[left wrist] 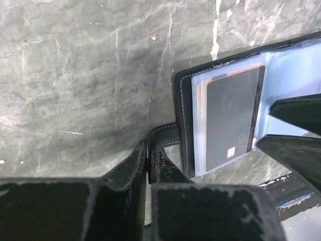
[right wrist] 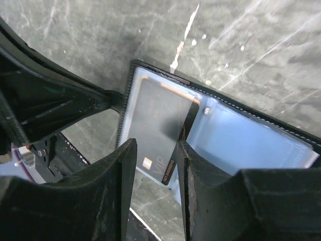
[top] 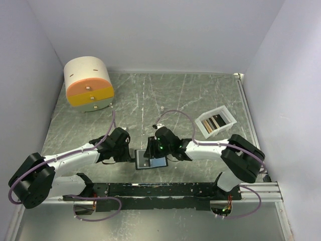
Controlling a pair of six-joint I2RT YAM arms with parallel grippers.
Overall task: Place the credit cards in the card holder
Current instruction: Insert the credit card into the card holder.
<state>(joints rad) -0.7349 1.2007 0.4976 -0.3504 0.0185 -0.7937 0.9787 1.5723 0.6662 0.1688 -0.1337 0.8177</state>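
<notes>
The card holder lies open and flat on the tabletop near its front edge, between the two arms. Its long axis runs left to right. It is black with a stitched border and glossy bluish-grey pockets.

A dark matt credit card sits on its left half, with its long axis crosswise to the holder. The end printed "VIP" with a small orange square points toward the near edge. A gold-orange card's edge shows behind it in the same pocket.

The left tool is pinched tight on the holder's black side strap. The right tool stands partly open, its fingers on either side of the dark card's near end and not clamped on it.

More cards lie in the white tray to the right.
</notes>
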